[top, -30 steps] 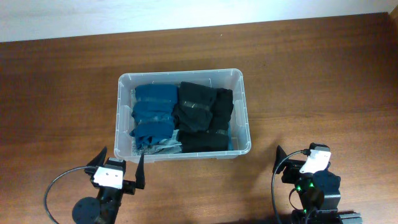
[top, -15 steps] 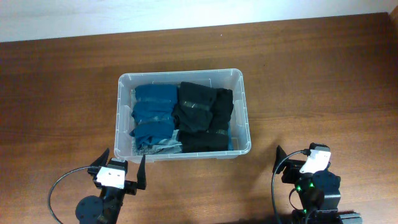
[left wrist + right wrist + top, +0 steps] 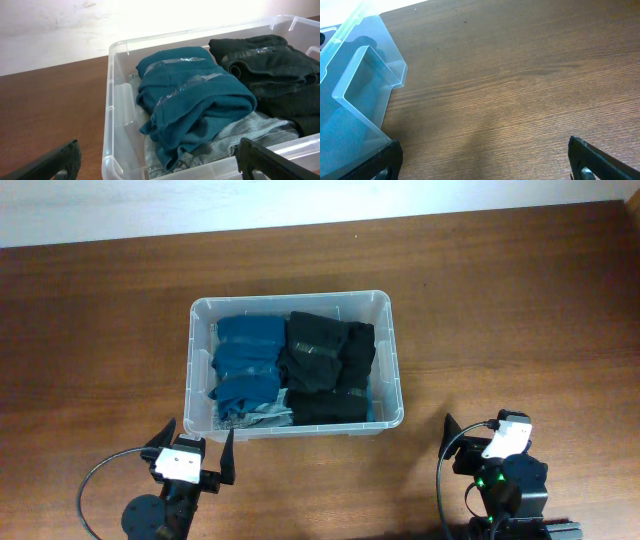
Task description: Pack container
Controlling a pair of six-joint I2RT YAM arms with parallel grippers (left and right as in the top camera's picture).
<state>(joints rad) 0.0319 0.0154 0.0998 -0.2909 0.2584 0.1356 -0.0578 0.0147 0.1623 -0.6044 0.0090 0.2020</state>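
The clear plastic container (image 3: 196, 370) stands mid-table, filled with folded clothes: blue ones (image 3: 245, 360) on the left, black ones (image 3: 325, 370) on the right. My left gripper (image 3: 195, 442) sits just in front of its near left corner, open and empty. In the left wrist view this gripper (image 3: 157, 150) spans the container's near wall (image 3: 112, 100). Past that wall lie a blue garment (image 3: 195, 95), grey fabric (image 3: 250, 130) under it, and black garments (image 3: 270, 60). My right gripper (image 3: 478, 432) hovers open over bare wood, right of the container. Its wrist view shows the right gripper (image 3: 485, 155) and only a container corner (image 3: 365, 85).
The brown wooden table (image 3: 520, 300) runs all around the container, with a pale wall strip (image 3: 300, 200) along its far edge. A black cable (image 3: 100, 480) loops beside the left arm's base at the near edge.
My left gripper has barely moved. The right arm and the clothes in the container have not moved.
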